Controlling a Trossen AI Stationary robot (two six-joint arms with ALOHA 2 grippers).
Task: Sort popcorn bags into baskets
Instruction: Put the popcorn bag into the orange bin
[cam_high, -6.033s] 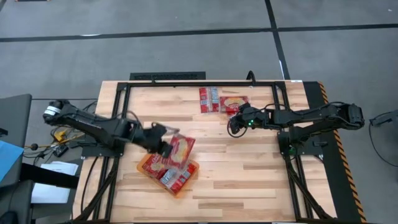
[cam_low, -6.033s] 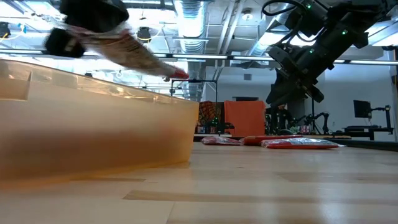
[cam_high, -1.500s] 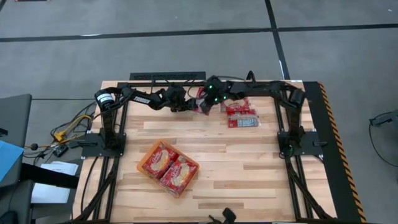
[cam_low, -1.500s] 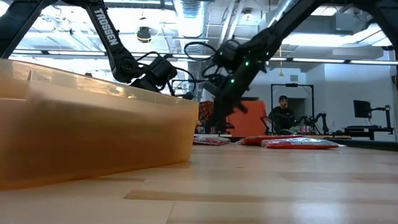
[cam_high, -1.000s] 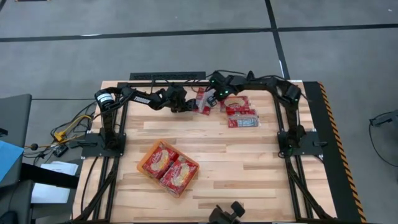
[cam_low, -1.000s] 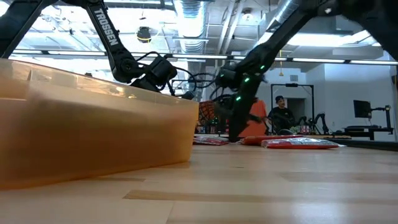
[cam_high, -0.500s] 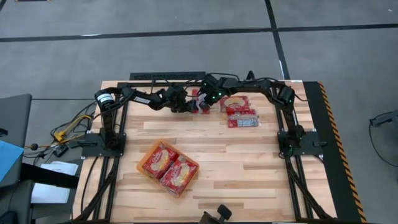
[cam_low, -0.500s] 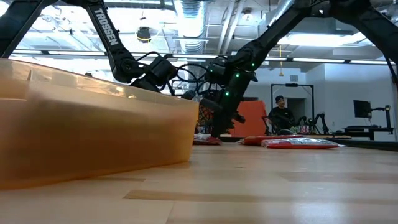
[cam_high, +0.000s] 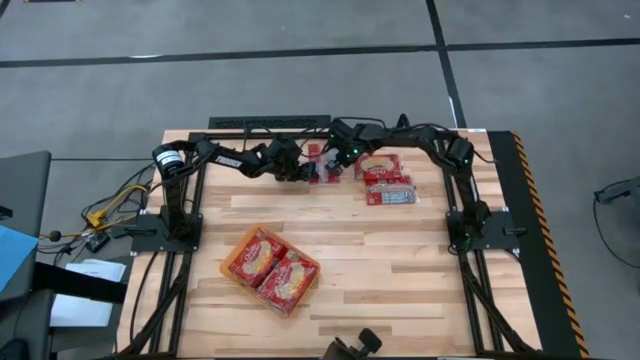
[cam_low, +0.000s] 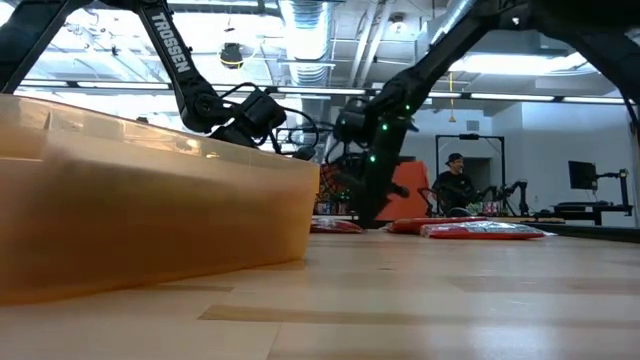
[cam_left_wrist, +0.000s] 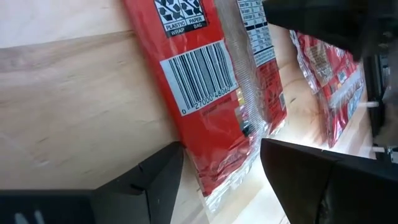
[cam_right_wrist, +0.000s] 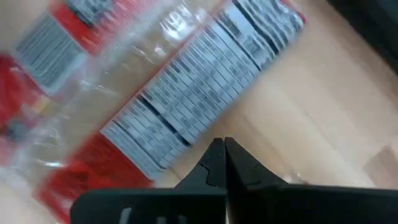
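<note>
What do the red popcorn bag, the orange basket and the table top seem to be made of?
The popcorn bag looks like thin glossy plastic film: it shines, its clear sealed edge crinkles, and "plastic wrap" is printed on it. The basket seems to be translucent orange plastic with a smooth, slightly cloudy wall. The table top appears to be light wood planks, with visible grain and joints.

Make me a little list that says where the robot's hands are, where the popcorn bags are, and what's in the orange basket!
left gripper: open, fingers on either side of the end of a popcorn bag at the table's far edge
right gripper: shut, tip close above the same bag
loose bags: lying flat on the table, beside the grippers
orange basket: near side of the table, with two bags showing in it
person: in the room behind
</note>
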